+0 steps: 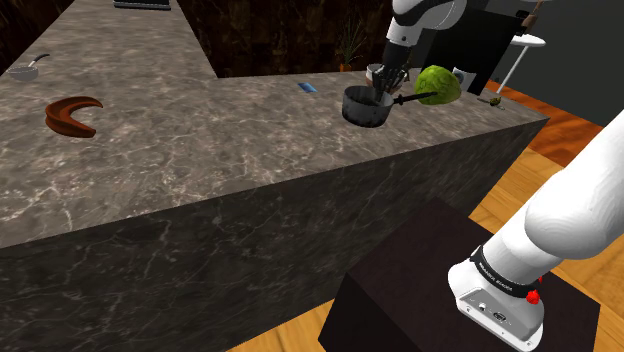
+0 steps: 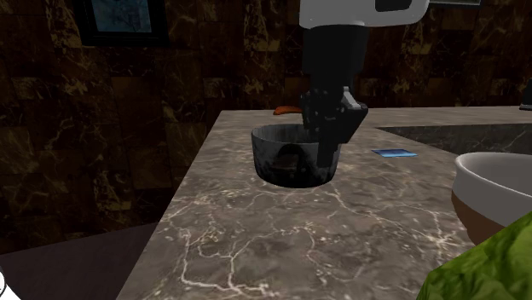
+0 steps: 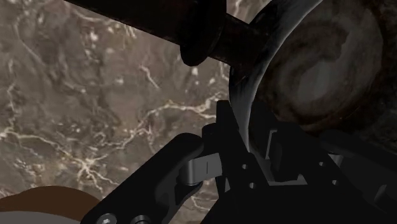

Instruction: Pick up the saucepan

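Between the fingers of the gripper, clamped on its rim beside the handle, sat the saucepan on the veined counter; we judged it stiff, slick, fairly heavy, prone to tilt.

We stretch our arm far out over the tabletop. The tool points straight down, its fingers pinching the saucepan wall, one inside, one outside.

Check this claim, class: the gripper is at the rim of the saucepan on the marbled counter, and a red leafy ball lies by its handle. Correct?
Not red: the leafy ball by the handle of the saucepan is green, as the shoulder view shows. The rest stands.
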Robot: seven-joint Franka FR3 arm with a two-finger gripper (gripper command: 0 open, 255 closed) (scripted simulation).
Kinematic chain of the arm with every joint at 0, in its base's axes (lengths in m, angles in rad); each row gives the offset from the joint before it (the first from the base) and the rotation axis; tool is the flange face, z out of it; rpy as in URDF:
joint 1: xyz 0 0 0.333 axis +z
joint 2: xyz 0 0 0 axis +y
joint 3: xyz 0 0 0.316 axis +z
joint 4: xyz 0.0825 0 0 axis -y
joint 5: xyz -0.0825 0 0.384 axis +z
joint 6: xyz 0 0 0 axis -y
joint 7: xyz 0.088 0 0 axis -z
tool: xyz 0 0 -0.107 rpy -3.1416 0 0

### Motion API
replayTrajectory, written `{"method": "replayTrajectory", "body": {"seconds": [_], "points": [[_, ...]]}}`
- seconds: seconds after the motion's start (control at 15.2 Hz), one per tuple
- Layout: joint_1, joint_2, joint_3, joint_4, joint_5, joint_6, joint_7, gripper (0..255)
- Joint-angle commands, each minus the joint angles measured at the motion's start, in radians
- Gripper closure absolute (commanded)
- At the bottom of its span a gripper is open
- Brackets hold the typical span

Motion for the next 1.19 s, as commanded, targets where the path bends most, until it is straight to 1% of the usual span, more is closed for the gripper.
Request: {"method": "replayTrajectory", "body": {"seconds": [0.0, 0.4, 1.12], "points": [[0.0, 0.0, 0.0, 0.0, 0.0, 0.001, 0.0, 255], [0.0, -0.001, 0.0, -0.003, 0.0, 0.003, 0.0, 255], [0.0, -0.028, 0.001, 0.114, -0.01, -0.141, 0.013, 255]]}}
